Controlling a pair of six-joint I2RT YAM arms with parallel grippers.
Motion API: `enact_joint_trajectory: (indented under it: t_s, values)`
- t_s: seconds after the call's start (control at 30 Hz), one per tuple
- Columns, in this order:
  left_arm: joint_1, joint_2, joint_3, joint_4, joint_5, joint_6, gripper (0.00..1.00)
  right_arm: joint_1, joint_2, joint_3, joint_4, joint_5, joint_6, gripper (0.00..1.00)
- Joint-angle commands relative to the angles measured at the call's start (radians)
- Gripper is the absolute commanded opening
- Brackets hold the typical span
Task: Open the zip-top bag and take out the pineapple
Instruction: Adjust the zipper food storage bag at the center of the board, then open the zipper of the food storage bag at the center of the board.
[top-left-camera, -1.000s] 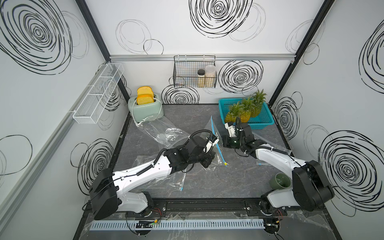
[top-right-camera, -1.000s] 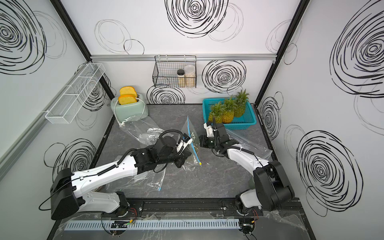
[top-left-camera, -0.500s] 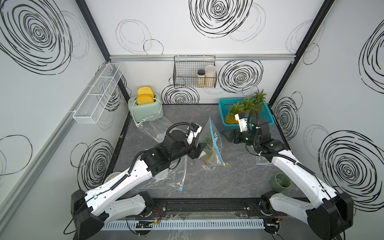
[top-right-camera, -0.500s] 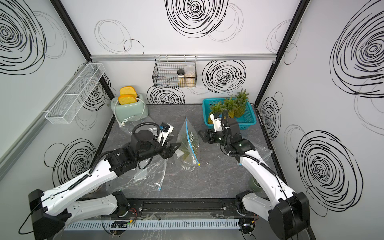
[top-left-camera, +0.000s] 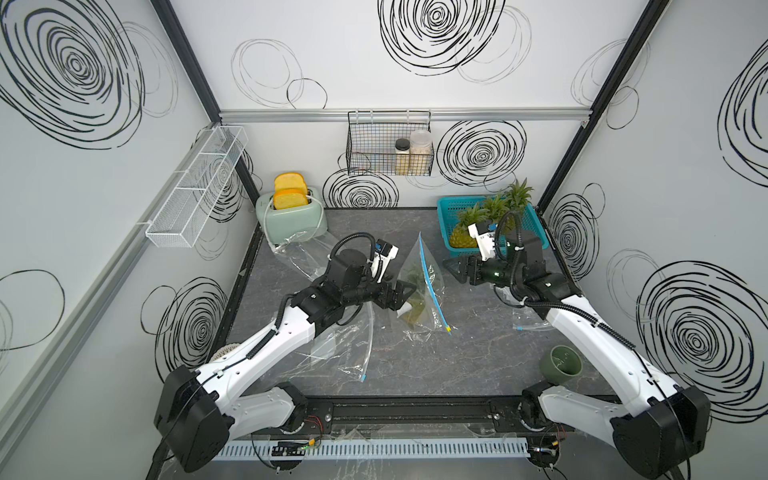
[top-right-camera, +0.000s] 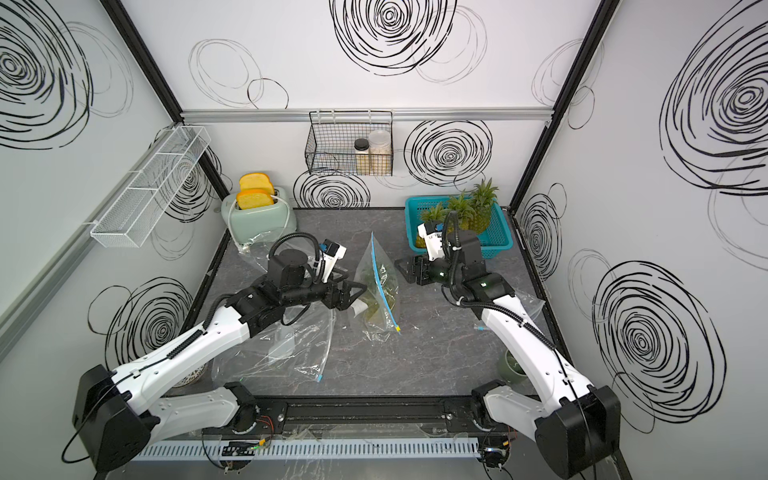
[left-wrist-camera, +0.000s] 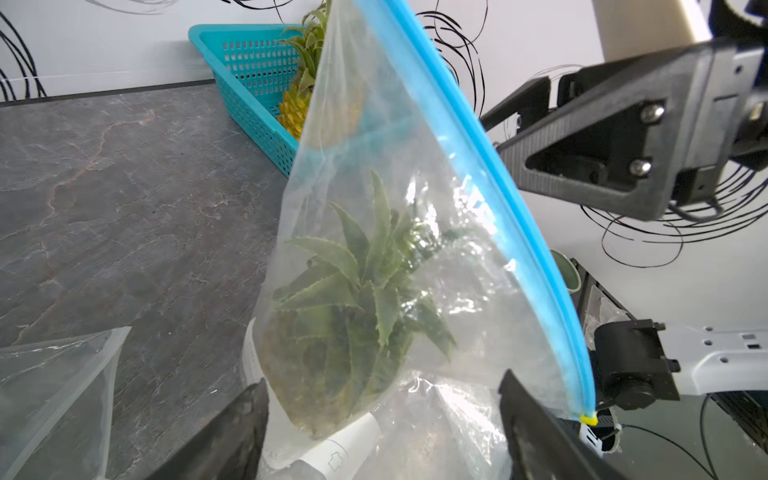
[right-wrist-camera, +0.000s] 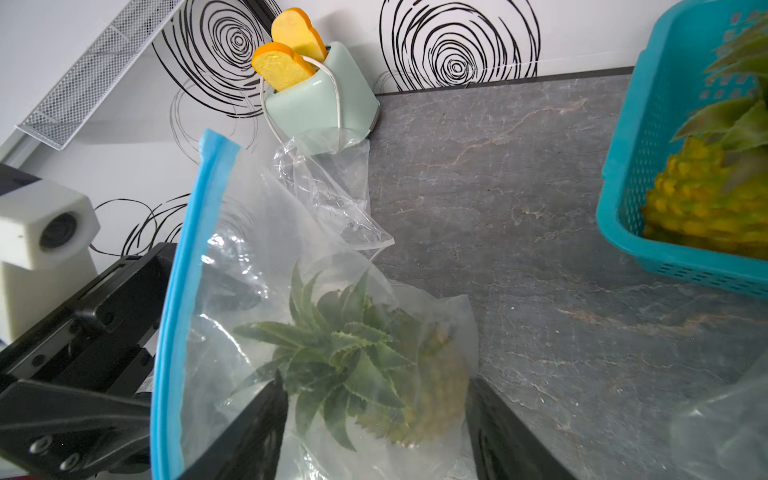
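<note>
Your left gripper (top-left-camera: 404, 292) is spread wide and grips nothing. In the left wrist view its fingers (left-wrist-camera: 232, 432) stand either side of the foot of the zip-top bag (left-wrist-camera: 415, 249), with plastic between them and no pinch. Your right gripper (top-left-camera: 451, 269) is parted too and empty, just beside the bag's opposite face and aimed at it (in the right wrist view the bag fills the gap ahead of both fingers (right-wrist-camera: 257, 428)). Touching or not, can't tell for either.

Nearest the arm bases, a dark green cup (top-left-camera: 561, 365) sits at front right by the right arm. An empty clear bag (top-left-camera: 345, 345) lies flat on the table (top-left-camera: 457, 374), partly under your left arm.

Mid-table, between the two grippers, the zip-top bag stands up like a tent. Its blue zip strip (top-left-camera: 427, 278) runs along the raised top edge from the back to a yellow tip (top-left-camera: 449, 330) at the front. Sealed or not, can't tell. The pineapple (left-wrist-camera: 357, 299) is inside, low in the bag, with green crown leaves pressed to the plastic and a yellowish body at the bottom. A white label (left-wrist-camera: 332, 449) shows at the bag's foot.

Farther back, a crumpled clear bag (top-left-camera: 299, 253) lies in front of the mint toaster (top-left-camera: 291, 214), which has two toast slices (top-left-camera: 286, 199) in its slots. At back right is a teal basket (top-left-camera: 445, 224) with three loose pineapples (top-left-camera: 517, 193), just beyond your right wrist. On the back wall a black wire basket (top-left-camera: 370, 153) holds two jars (top-left-camera: 411, 151). On the left wall is a white mesh shelf (top-left-camera: 195, 191).
</note>
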Motion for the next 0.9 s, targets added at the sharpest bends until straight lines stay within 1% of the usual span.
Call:
enact_joint_trajectory:
  t_s: [0.0,0.1,0.27,0.47,0.57,0.63,0.67,0.7,0.8,0.87]
  values:
    - [0.0,0.002,0.013,0.073,0.034,-0.048,0.93,0.008,0.011,0.018,-0.016,-0.016,-0.021,0.7]
    - [-0.001,0.016,0.015,0.069,0.012,-0.052,0.96,0.014,0.016,0.015,-0.004,-0.021,-0.021,0.7]
    - [0.0,0.049,0.008,0.128,0.023,-0.085,0.96,0.021,0.024,0.011,0.01,-0.03,-0.02,0.7]
    - [0.004,0.119,0.017,0.191,0.048,-0.132,0.91,0.028,0.032,0.017,0.024,-0.036,-0.019,0.7]
    - [0.007,0.144,0.022,0.216,0.057,-0.172,0.85,0.037,0.039,0.018,0.027,-0.044,-0.019,0.7]
    - [0.009,0.155,0.024,0.23,0.063,-0.184,0.78,0.044,0.041,0.016,0.028,-0.046,-0.021,0.7]
    - [0.009,0.16,0.022,0.236,0.066,-0.189,0.71,0.046,0.041,0.014,0.03,-0.047,-0.021,0.7]
    - [0.009,0.166,0.022,0.24,0.068,-0.193,0.64,0.047,0.042,0.012,0.03,-0.05,-0.023,0.7]
    - [0.012,0.174,0.016,0.242,0.066,-0.195,0.35,0.053,0.032,0.004,0.04,-0.064,-0.018,0.7]
    - [0.015,0.175,0.009,0.245,0.076,-0.196,0.25,0.054,0.023,-0.006,0.05,-0.082,-0.011,0.7]
